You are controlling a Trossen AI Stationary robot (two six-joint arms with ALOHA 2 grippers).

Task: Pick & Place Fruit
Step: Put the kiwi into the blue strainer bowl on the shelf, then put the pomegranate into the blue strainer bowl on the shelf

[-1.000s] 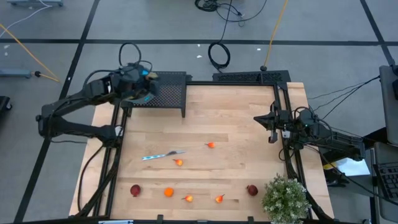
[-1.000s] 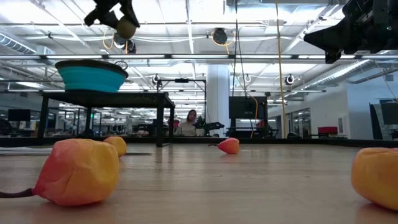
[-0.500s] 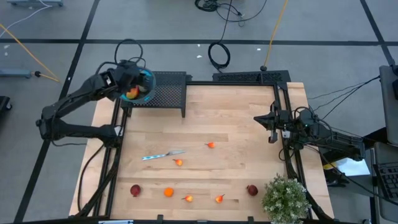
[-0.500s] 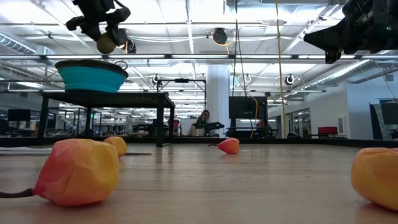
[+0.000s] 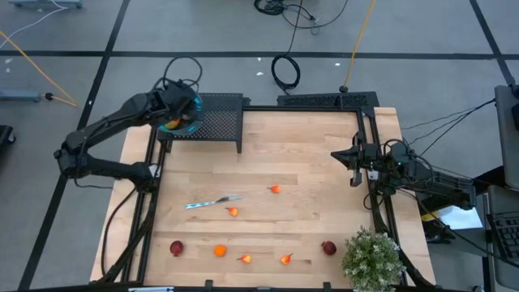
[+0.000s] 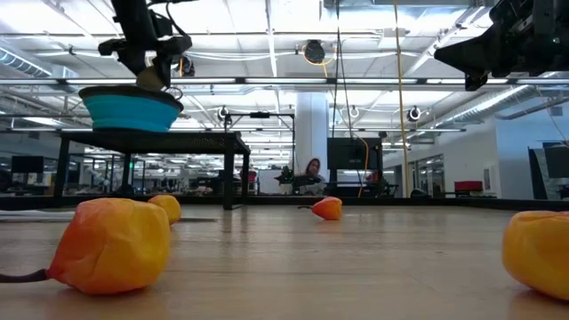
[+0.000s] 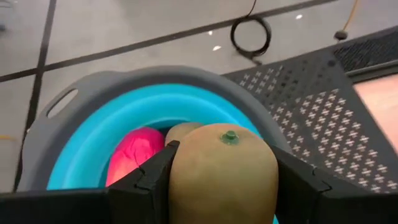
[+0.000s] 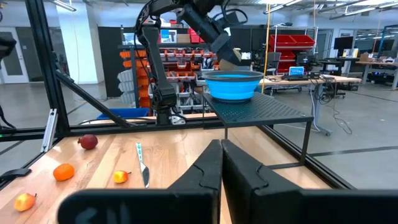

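Brown kiwi [image 7: 222, 168] pinched between the fingers [image 7: 146, 180] of the left gripper [image 6: 153, 78], right above the blue bowl [image 7: 93, 134]. Only seen from the wrist: a pink fruit [image 7: 138, 154] and another brown one inside the bowl. From above, small orange fruit [image 5: 233, 212] far from the bowl, near the knife [image 5: 212, 201]. Right gripper [image 8: 221, 163] squeezed shut, holding nothing, well away from the bowl.

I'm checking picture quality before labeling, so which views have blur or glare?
Low view: the nearest orange fruit is soft, out of focus, and ceiling lights glare. Left wrist view: the kiwi in the left tool is slightly blurred, filling the frame. High view: evenly lit, sharp.
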